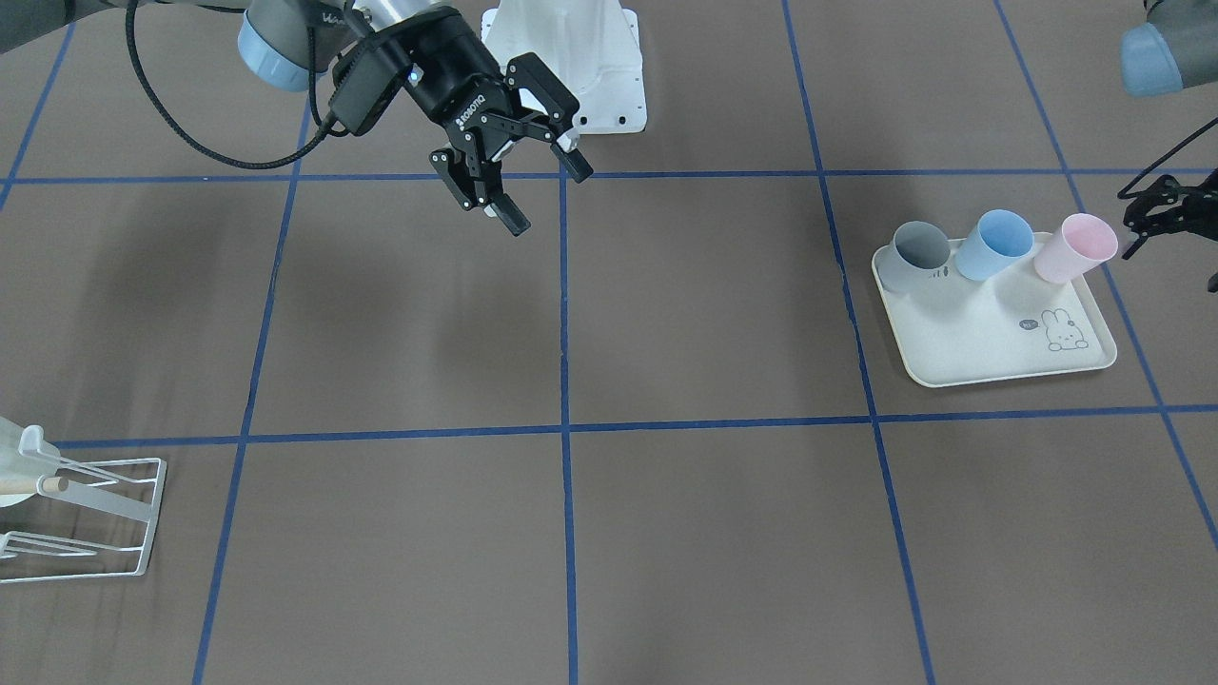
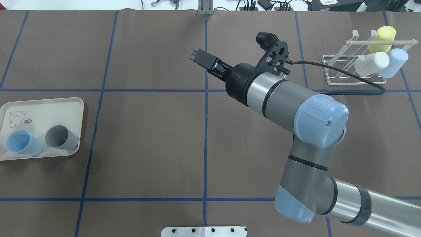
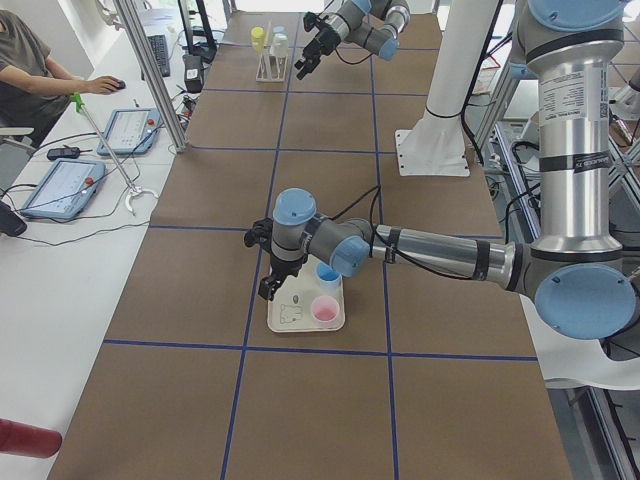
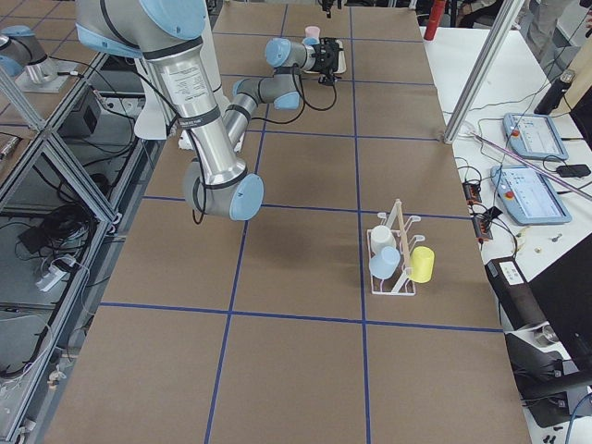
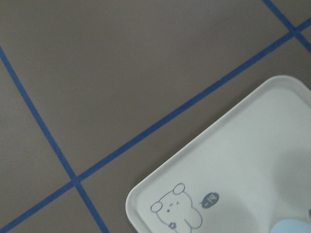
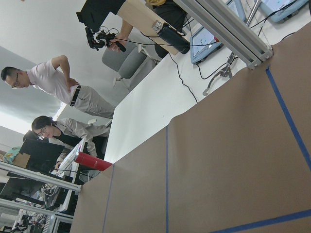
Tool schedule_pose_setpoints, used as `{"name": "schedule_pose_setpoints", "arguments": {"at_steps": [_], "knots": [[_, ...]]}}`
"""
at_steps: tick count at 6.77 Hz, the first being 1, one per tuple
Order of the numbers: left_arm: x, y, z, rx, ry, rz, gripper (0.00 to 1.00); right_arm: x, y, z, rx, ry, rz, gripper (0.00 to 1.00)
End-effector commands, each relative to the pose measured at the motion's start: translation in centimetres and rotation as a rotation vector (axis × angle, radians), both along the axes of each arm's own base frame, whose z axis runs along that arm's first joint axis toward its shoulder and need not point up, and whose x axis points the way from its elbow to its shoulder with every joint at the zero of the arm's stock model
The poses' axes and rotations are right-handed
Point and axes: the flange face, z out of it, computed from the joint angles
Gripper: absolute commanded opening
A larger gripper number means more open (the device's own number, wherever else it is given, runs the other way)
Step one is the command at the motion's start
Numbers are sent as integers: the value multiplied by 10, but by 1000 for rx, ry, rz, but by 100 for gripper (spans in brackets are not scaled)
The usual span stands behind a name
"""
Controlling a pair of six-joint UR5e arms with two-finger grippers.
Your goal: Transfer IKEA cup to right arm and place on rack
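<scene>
Hovering open-jawed left gripper (image 1: pixel 1163 228) just beside pink IKEA cup (image 1: pixel 1073 247); holding right gripper (image 1: pixel 547 198) agape, empty; awaiting grasp, handover, placement on rack (image 1: pixel 114 501).

Right arm (image 4: pixel 199 111) fills the near left. Its upper link drops to a light-blue elbow cap, and the forearm runs back up the table to a folded wrist. Right gripper (image 4: pixel 326 61) hangs over the brown mat (image 4: pixel 296 351) far down the table, too small to read how the jaws stand. Pink cup (image 4: pixel 313 34) is just past it at the far end. Rack (image 4: pixel 399 222) stands on the mat's right side, well apart from the gripper, with a wooden peg along the top. Three tilted cups are on it: white cup (image 4: pixel 380 239), light-blue cup (image 4: pixel 384 264) and yellow cup (image 4: pixel 422 265). Teach pendants (image 4: pixel 530 135) lie on the white bench at right.
</scene>
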Motion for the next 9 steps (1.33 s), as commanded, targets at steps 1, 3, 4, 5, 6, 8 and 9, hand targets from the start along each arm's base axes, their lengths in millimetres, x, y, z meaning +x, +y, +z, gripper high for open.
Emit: {"name": "schedule_pose_setpoints", "arguments": {"at_steps": [1,3,4,5,6,8,9], "knots": [[-10,25,29,-31,-27,14,100,-5,-1,-4,-13,-16,-2,100],[-8,31,38,-52,-38,18,100,-5,-1,-4,-13,-17,-2,100],[-5,31,49,-68,-42,27,100,-5,-1,-4,-13,-17,-2,100],[-4,31,51,-64,-42,30,100,-5,-1,-4,-13,-17,-2,100],[-4,31,51,-63,-37,30,100,-5,-1,-4,-13,-17,-2,100],[3,32,50,-65,-30,45,100,-5,-1,-4,-12,-15,-2,100],[17,35,50,-68,-30,77,100,-5,-1,-4,-13,-16,-2,100]]}}
